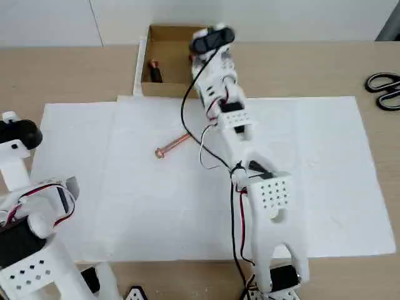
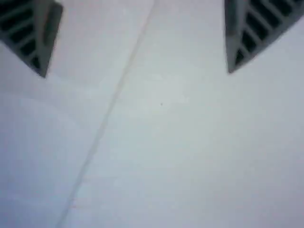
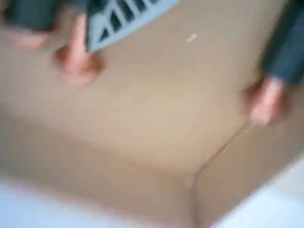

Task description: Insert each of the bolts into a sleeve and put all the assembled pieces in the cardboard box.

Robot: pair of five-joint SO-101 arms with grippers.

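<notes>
Cardboard box (image 1: 175,59) at the far table edge, with several bolt-and-sleeve pieces (image 1: 154,71) inside, one by a side wall. Right gripper (image 1: 200,55) above the box; cannot tell how far open or whether holding anything. Left gripper (image 2: 137,71) wide open over white paper (image 1: 312,187), holding nothing. One bare copper bolt (image 1: 173,145) lying on the paper, near the box.

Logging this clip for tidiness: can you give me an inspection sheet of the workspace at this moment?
Surface: white paper sheet over a tan table.
Job's things: one bolt loose on the sheet; several assembled pieces in the cardboard box.
Clutter: scissors on bare table, off the sheet.
Hands: left hand open above the sheet; right hand over the box.
Cables: black and red wires along the arms.
Surroundings: nothing seen.
</notes>
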